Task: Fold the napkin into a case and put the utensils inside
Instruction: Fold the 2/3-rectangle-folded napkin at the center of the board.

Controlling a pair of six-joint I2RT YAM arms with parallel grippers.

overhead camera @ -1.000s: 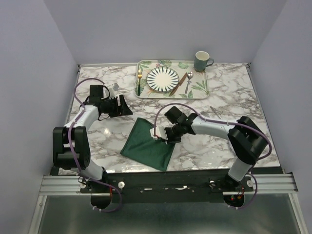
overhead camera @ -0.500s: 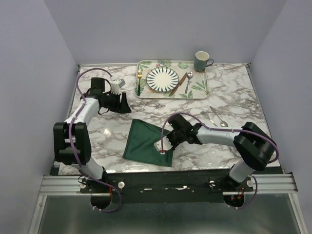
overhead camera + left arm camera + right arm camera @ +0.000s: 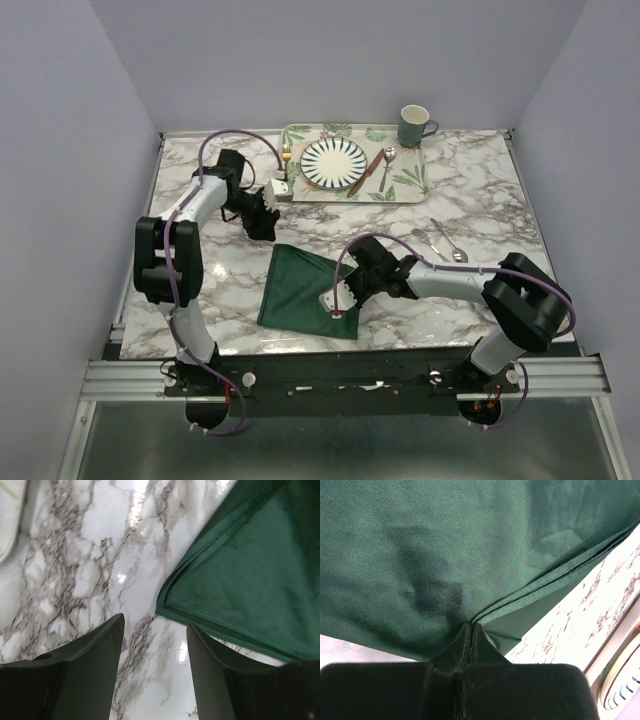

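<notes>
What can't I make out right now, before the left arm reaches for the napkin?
- Right wrist view: how many napkin layers the shut right end effector pinches; the folds bunch at its tips.
- Left wrist view: the napkin beyond one corner, cut off by frame edges and the left end effector.
- Top view: the fork handle's lower part, behind the left arm.

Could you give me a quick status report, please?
Left gripper open, hovering at far-left corner of dark green cloth napkin. Right gripper shut on its right edge. Gold fork, copper-brown knife, silver spoon on leaf-patterned tray.
</notes>
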